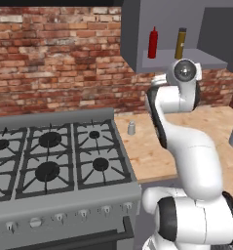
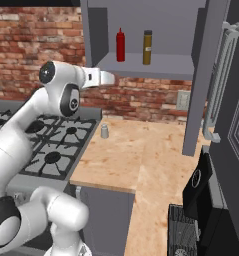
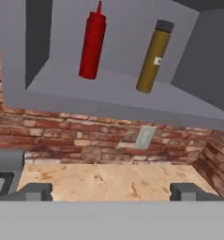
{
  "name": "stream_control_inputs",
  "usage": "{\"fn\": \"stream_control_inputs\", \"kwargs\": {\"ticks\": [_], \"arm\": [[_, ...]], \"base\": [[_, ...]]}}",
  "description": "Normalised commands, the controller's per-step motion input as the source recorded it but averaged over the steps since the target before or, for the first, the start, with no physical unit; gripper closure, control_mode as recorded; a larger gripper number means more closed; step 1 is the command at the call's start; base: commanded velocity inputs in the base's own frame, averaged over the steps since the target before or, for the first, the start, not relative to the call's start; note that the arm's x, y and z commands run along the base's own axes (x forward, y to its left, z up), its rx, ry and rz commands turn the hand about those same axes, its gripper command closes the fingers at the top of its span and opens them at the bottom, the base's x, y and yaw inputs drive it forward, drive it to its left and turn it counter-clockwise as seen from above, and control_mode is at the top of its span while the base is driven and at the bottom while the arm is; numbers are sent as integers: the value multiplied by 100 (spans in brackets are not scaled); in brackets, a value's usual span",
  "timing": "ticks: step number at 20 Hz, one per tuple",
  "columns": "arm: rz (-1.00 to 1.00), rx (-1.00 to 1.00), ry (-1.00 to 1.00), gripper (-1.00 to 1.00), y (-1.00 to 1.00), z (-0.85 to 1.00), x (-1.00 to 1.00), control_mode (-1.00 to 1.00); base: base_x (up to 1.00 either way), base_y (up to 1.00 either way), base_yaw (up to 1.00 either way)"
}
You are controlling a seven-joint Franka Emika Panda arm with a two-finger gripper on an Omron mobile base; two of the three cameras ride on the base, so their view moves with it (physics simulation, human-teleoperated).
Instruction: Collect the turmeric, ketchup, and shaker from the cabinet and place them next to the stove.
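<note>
Sitting upright on the flat grey shelf of the boxy grey wall cabinet (image 3: 108,101) are two of the three things on the list: the slim red squeeze-bottle ketchup (image 3: 92,44) with its pointed nozzle, and beside it, a little apart, the tall mustard-brown turmeric bottle (image 3: 153,57) with the dark cap. Both stand near the middle of the shelf with free space around them, so either looks easy to take from the front.

The short pale grey-white shaker jar (image 1: 131,128) is already down on the light wooden countertop (image 2: 141,155), just beside the right edge of the wide grey gas stove (image 1: 54,161) with the black grates. I'd call that one done, so roughly a third of the job.

The white arm's two-finger gripper (image 3: 111,191) hangs in front of the shelf with its jaws spread wide and nothing between them. The hand camera looks slightly down at both bottles, so my guess is it's lining up for one of them; which one, can't tell.
</note>
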Motion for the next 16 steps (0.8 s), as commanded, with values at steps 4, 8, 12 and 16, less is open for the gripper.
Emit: {"fn": "stream_control_inputs", "kwargs": {"ticks": [4, 8, 12, 16], "arm": [[-9, 5, 12, -100, -49, 10, -26, -100], [0, 7, -8, -100, -40, -6, -33, -100], [0, 6, -9, -100, -38, 18, 0, -100], [0, 6, -7, -100, -33, 24, 16, -100]], "base": [[0, 0, 0], [0, 0, 0], [0, 0, 0], [0, 0, 0]]}}
